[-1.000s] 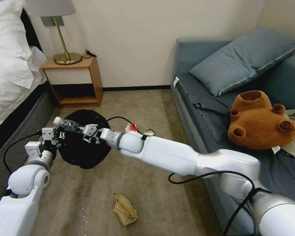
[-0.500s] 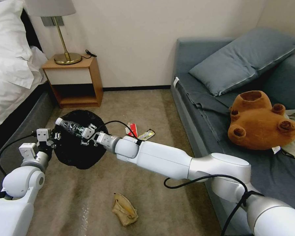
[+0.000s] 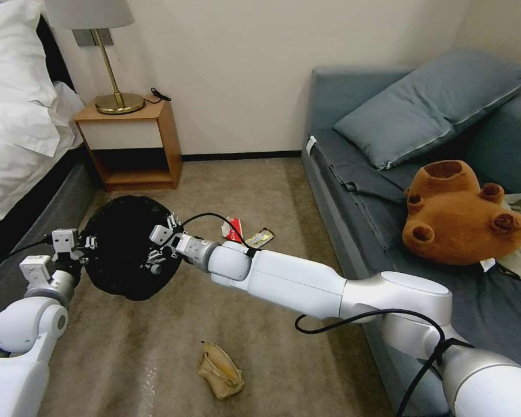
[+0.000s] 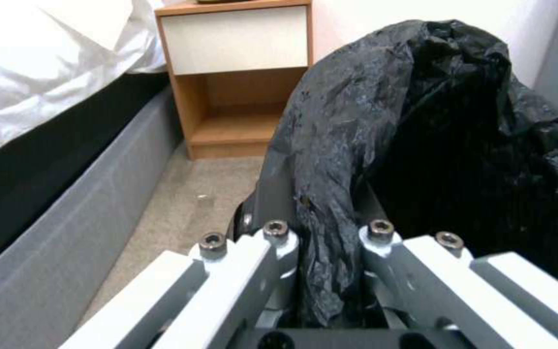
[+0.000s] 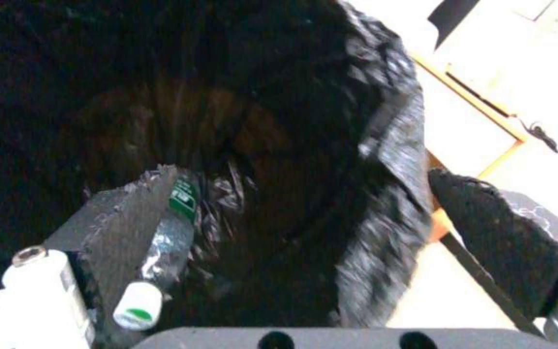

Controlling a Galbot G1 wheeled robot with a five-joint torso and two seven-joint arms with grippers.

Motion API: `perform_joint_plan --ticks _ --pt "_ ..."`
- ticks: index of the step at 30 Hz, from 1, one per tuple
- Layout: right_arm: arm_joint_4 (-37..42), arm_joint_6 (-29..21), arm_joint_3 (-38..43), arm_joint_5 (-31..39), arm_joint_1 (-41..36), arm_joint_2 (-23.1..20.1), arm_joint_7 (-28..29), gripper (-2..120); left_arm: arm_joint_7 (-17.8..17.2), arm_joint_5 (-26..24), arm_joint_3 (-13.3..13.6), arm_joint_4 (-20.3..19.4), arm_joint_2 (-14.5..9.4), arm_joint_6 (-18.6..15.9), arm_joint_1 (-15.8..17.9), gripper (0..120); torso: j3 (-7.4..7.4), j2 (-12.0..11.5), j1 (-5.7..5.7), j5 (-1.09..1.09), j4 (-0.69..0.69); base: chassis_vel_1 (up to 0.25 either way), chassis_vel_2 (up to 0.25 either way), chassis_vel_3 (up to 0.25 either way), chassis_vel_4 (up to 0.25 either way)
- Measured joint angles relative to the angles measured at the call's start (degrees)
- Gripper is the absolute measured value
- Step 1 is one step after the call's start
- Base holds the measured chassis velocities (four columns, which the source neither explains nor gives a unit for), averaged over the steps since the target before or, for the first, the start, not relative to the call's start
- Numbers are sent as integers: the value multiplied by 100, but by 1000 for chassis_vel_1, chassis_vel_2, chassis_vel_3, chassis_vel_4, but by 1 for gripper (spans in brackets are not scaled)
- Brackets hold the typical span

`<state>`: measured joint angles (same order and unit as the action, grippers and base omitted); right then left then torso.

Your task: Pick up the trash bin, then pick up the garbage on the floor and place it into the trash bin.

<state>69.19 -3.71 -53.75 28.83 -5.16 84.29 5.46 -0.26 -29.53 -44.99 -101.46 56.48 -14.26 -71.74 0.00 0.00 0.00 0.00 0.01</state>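
The trash bin (image 3: 118, 246), lined with a crinkly black bag, hangs tilted above the carpet. My left gripper (image 3: 69, 248) is shut on its rim, and the left wrist view shows the bag rim (image 4: 331, 160) pinched by that gripper (image 4: 325, 242). My right gripper (image 3: 151, 250) is open over the bin's mouth. In the right wrist view the clear bottle with a green label (image 5: 166, 242) lies loose inside the bag beside one finger pad (image 5: 114, 228). On the floor lie a crumpled tan paper bag (image 3: 220, 362), a red-white wrapper (image 3: 233, 229) and a yellowish wrapper (image 3: 259, 237).
A bed (image 3: 23, 133) runs along the left, with a wooden nightstand (image 3: 134, 145) and lamp by the wall. A grey sofa (image 3: 388, 174) with a pillow and a brown plush bear (image 3: 460, 214) lines the right. Open carpet lies between them.
My right gripper opened and let go of the bottle, which dropped into the bin. The left arm shifted the bin slightly left.
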Motion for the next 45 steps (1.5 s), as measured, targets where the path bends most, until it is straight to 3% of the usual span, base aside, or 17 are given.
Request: perform_joint_plan --ticks 3,9,18,27,30,45 --pt "507 -371 -103 207 57 -393 -16 100 38 -40 -127 117 -92 89 -57 5 0 0 0 0 -1 0 0 0 0" --pt "623 -379 -53 86 -105 -647 -142 100 90 -93 -286 279 -164 176 -167 5 0 0 0 1 -1 0 0 0 0" --pt "422 -16 169 -657 -718 -938 -567 100 167 -173 -525 495 -244 250 -290 5 0 0 0 1 -2 0 0 0 0" --pt "230 280 661 -1692 -2089 -1156 -1038 100 400 -300 -847 747 -389 346 -395 5 0 0 0 1 -2 0 0 0 0" --pt "252 313 730 -1838 -2234 -1293 -1284 100 432 -299 -918 812 -427 365 -464 5 0 0 -1 0 -1 0 0 0 0" --pt "175 625 1192 -2450 -2682 -1637 -2192 100 471 -192 -945 763 -290 371 -487 5 0 0 -1 1 0 0 0 0 0"
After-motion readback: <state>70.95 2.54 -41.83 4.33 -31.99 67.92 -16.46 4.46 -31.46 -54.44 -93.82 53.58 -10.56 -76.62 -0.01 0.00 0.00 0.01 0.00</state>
